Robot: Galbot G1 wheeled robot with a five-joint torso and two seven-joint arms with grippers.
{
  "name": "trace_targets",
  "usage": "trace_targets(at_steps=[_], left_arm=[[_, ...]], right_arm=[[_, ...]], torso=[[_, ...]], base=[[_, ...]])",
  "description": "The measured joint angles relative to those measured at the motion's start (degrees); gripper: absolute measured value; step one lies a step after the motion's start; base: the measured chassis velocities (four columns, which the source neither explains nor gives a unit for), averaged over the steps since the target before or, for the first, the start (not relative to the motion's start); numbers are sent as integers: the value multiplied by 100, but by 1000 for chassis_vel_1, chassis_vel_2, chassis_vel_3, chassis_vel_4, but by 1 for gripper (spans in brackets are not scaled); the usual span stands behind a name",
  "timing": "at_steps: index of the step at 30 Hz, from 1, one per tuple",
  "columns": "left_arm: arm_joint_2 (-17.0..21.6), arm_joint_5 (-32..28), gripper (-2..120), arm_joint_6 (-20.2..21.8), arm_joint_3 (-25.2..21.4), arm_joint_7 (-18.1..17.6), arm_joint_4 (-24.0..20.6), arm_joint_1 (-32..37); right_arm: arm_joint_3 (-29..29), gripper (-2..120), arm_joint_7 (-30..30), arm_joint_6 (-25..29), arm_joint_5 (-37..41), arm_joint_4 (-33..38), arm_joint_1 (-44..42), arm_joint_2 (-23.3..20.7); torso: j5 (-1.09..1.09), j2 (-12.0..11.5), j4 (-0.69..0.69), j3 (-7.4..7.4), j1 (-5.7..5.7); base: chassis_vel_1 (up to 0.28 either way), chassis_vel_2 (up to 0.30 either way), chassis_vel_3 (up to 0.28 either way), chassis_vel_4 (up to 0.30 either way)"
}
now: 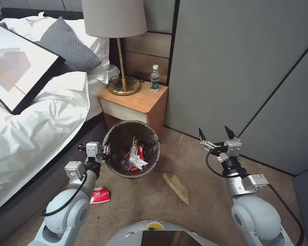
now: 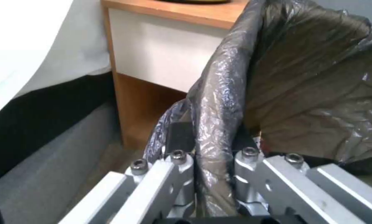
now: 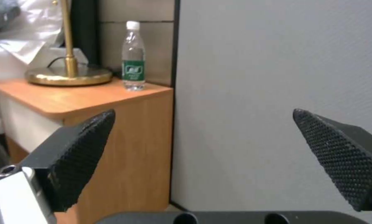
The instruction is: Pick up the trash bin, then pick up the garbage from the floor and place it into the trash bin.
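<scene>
Currently the trash bin [image 1: 117, 136] is seen in front of the nightstand [image 1: 140, 102], betw. the bed [image 1: 30, 130] and the grey wall panel [image 1: 236, 68]; whether it rests on the floor [image 1: 202, 191] or is lifted off it can't be told. Its rim is wrapped w/ a dark bag, and red packets plus crumpled foil [image 1: 136, 158] are lying inside. The left gripper [image 1: 107, 150] is clamped on the bin's near-left rim: in the left wrist view the bag-covered rim [image 2: 213, 130] is pinched betw. the two metal fingers [image 2: 177, 174], one outside and one inside the bin.

The right gripper [image 1: 215, 134] is held up in the air to the right of the bin, well apart from it, w/ its black fingers [image 3: 82, 155] spread wide and nothing betw. them; the wall panel is faced.

Garbage is seen on the carpet: a red-and-white packet [image 1: 99, 195] just beside the left arm, near the bin's left side, and a flat tan scrap [image 1: 176, 186] in front-right of the bin, apart from it.

On the nightstand a green-labelled bottle [image 1: 155, 78] is stood upright next to the brass lamp base [image 1: 124, 85]. A framed picture [image 1: 17, 65] is laid tilted on the bed, w/ a grey pillow [image 1: 69, 46] behind it.
</scene>
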Motion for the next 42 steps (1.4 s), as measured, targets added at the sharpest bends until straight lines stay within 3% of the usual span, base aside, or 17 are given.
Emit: trace_targets(at_steps=[21, 42], left_arm=[[71, -3, 6, -37, -134, -32, 88, -64], [112, -1, 6, -7, -129, -14, 112, -52]], right_arm=[[20, 100, -582, -279, 858, -347, -651, -1013], [-1139, 100, -937, -560, 1150, -1862, 75, -1956]], torso=[[0, 0, -1, 0, 0], [0, 0, 0, 0, 0]], base=[[0, 0, 0, 0], [0, 0, 0, 0]])
